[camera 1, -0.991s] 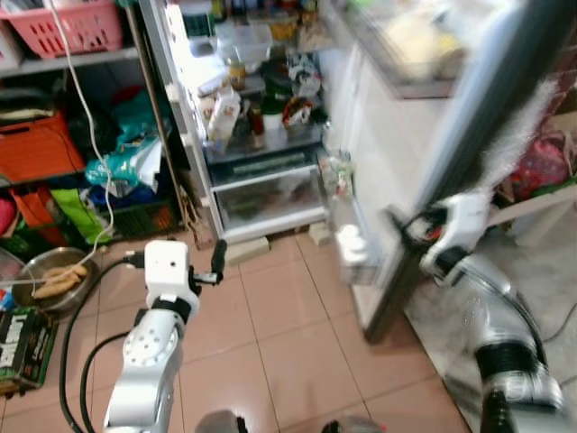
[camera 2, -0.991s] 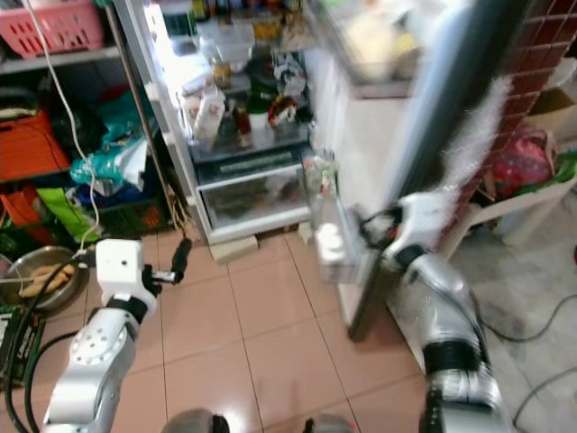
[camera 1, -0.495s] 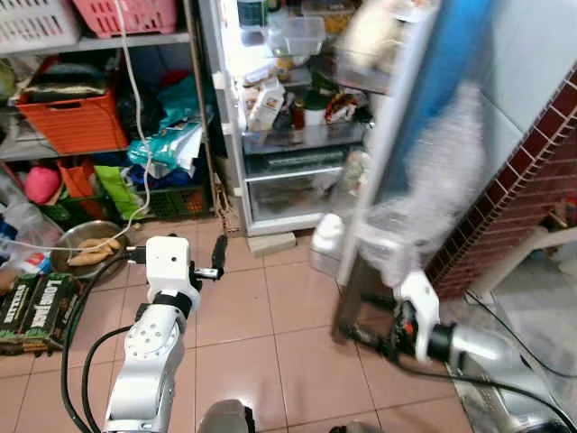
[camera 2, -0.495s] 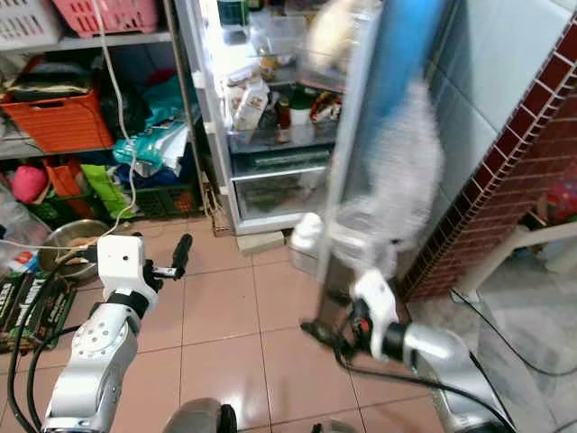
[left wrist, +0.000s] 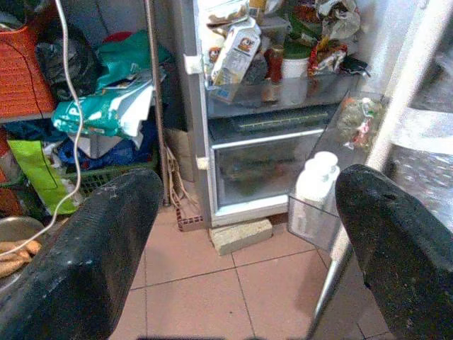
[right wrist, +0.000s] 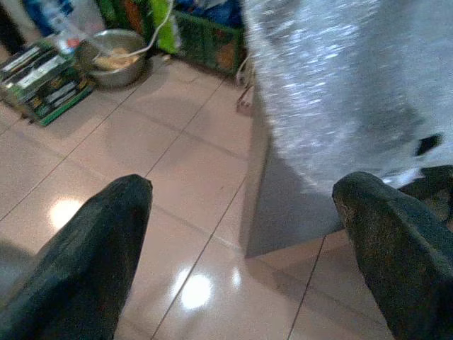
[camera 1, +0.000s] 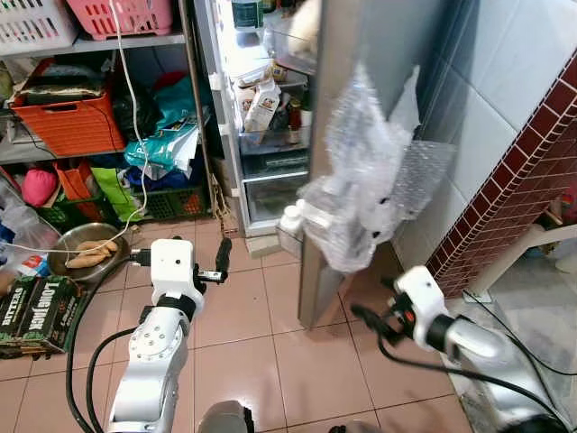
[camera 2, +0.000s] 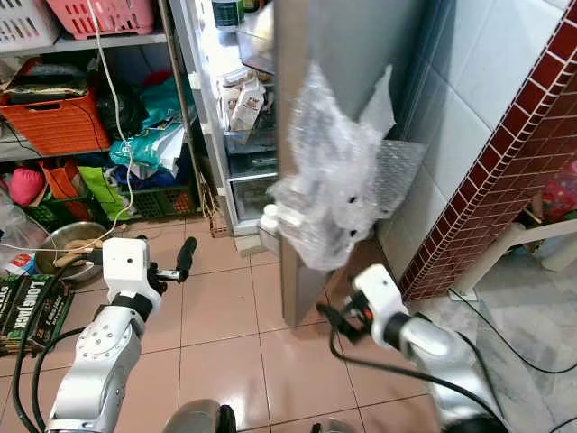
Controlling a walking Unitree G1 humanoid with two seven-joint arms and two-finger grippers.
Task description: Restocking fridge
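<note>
Since a moment ago, the grey fridge door has swung much further round toward the lit fridge, and its outer face now shows where the inside racks showed before. The right gripper has dropped low, near the foot of the door.

From the left eye, a crinkly clear plastic bag hangs on the front of the door. A white plastic bottle peeks out at the door's edge, in the low door rack. The left gripper is held out over the pink tiled floor, well apart from the fridge. A round metal bowl sits on the floor beside the shelves.

From the right eye, an orange plastic crate rests on the shelf beside the fridge. The right gripper's fingers look blurred here, so their gap is hard to judge.

From the left wrist, the two black fingers are spread wide and hold nothing. Between them are the fridge drawer, a milk carton on the glass shelf and the white bottle in the door rack.

From the right wrist, the black fingers are spread wide too, and empty. Between them lie the floor, the bottom of the door and the shiny bag.
</note>
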